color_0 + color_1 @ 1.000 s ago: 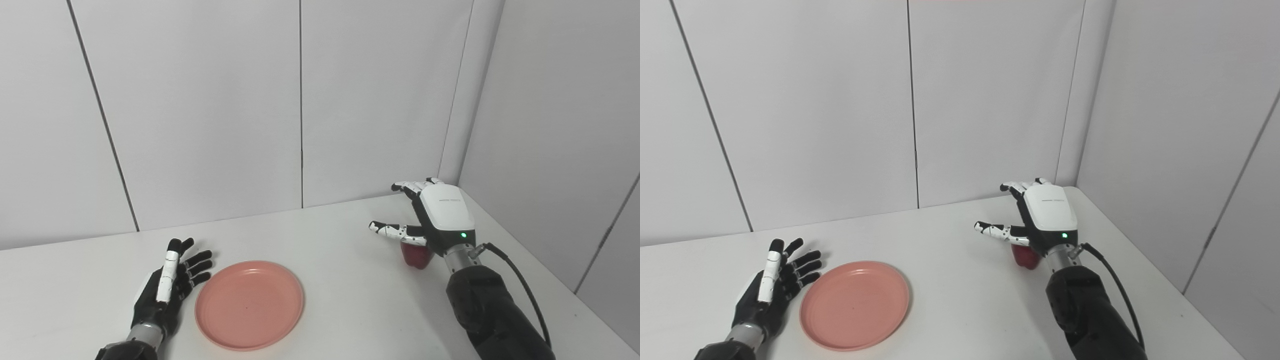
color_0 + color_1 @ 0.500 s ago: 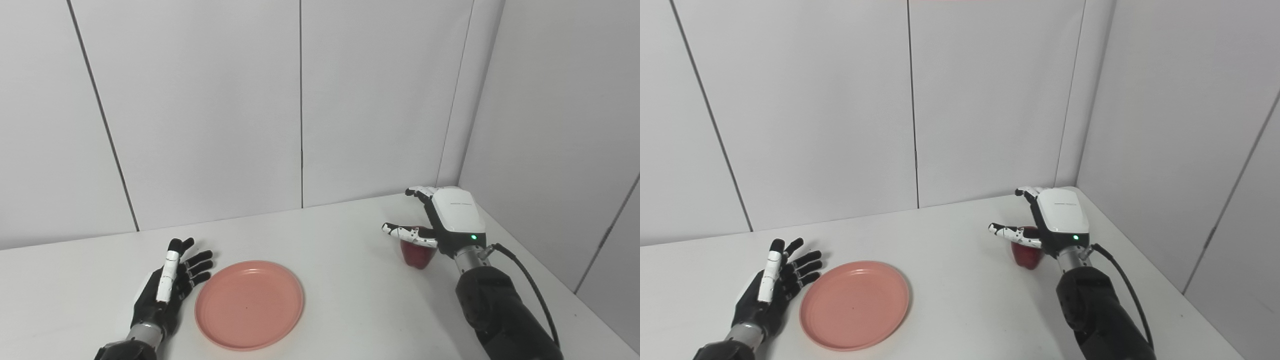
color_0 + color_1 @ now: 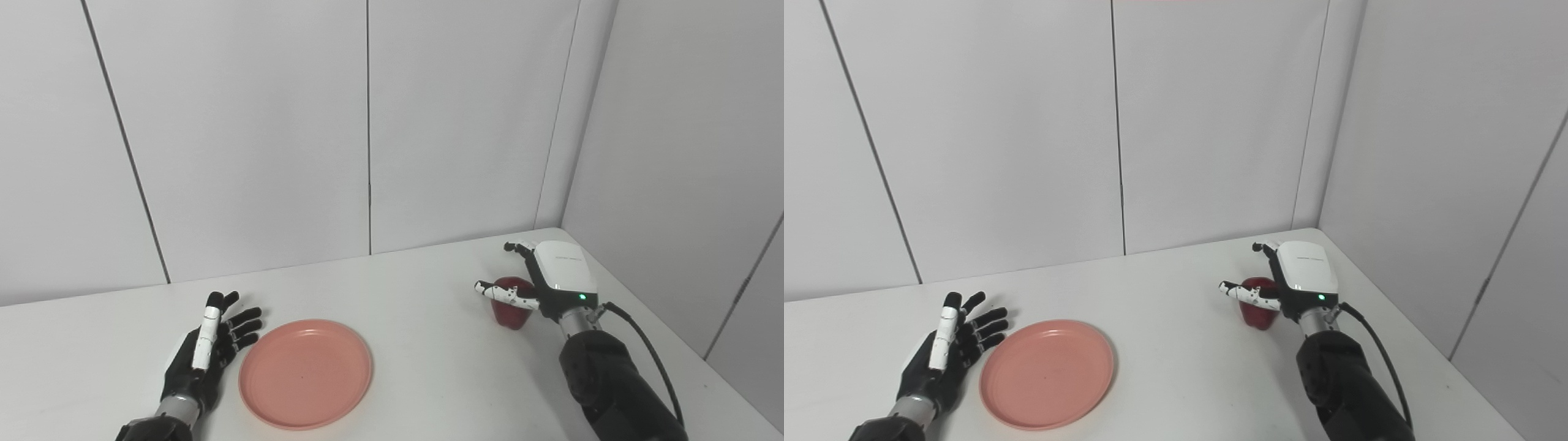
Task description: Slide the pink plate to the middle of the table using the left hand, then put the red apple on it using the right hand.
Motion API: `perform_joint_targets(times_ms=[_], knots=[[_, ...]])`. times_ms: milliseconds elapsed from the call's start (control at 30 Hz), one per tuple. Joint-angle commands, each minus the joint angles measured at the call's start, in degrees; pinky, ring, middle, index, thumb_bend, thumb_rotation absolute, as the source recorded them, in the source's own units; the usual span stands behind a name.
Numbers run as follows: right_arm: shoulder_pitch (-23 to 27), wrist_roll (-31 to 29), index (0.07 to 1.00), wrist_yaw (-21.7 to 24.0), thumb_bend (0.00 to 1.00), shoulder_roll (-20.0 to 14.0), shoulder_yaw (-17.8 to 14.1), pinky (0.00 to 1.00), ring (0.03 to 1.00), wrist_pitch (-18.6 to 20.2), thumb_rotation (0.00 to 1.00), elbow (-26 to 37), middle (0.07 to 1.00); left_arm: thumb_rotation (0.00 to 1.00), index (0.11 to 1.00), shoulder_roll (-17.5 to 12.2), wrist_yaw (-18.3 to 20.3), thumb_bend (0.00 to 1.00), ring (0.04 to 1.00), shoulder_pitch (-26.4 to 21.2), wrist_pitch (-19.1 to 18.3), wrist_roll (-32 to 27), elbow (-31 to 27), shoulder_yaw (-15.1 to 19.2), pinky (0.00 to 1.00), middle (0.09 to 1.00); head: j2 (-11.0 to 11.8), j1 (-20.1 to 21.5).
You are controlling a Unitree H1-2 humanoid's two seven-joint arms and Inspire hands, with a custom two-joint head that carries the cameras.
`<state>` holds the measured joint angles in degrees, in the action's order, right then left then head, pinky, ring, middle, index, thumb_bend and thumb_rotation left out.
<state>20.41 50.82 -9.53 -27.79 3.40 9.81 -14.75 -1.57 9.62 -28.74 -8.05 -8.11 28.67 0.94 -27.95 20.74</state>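
1. Your right hand (image 3: 554, 278) was open and coming down over the glossy red apple (image 3: 512, 304), thumb across the front and fingers not yet closed around it. It hadn't clamped down yet; the apple looked like it was sitting on the table, not lifted. Judging by that, you were setting up the grab.

2. The apple sat at about 3 o'clock from the table's middle, near the right wall corner, well apart from the plate.

3. The round, shallow pink plastic plate (image 3: 305, 372) lay at about 7 o'clock, near the front edge and left of centre. To me it read as parked for the drop, though it wasn't dead centre.

4. Your left hand (image 3: 210, 348) rested just beside the plate's 9 o'clock rim, fingers spread, gripping nothing. Looked like it was just waiting out of the way so the right arm had a free path.

5. The surface was a plain matte white tabletop (image 3: 429, 343), smooth, so the plate probably slides easily if bumped.

6. The room was all pale grey wall panels (image 3: 245, 135) with thin dark seams, meeting in a corner behind your right hand.
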Motion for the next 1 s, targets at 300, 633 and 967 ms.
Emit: perform_joint_targets(times_ms=[300, 633, 967], knots=[[2.7, -0.9, 0.737, -0.7, 0.80, -1.1, 1.3, 0.78, 0.756, 1.6, 0.90, -1.2, 0.761, 0.90, 0.899, -0.6, 0.4, 0.88, 0.783, -0.9, -0.6, 0.2, -1.0, -0.2, 0.83, 0.755, -0.2, -0.2], [2.8, -1.2, 0.754, -0.1, 0.79, -0.8, 2.5, 0.81, 0.771, 2.3, 0.91, -2.2, 0.778, 0.90, 0.899, -0.4, 0.5, 0.86, 0.791, -0.7, -1.5, 0.1, -1.8, -0.2, 0.84, 0.759, -0.3, -0.3], [2.7, -1.8, 0.746, -0.1, 0.78, -0.9, 2.5, 0.80, 0.766, 2.2, 0.89, -2.5, 0.771, 0.90, 0.890, -0.4, 0.6, 0.86, 0.788, -0.5, -1.9, 0.2, -2.3, -0.3, 0.84, 0.749, -0.5, -0.4]])
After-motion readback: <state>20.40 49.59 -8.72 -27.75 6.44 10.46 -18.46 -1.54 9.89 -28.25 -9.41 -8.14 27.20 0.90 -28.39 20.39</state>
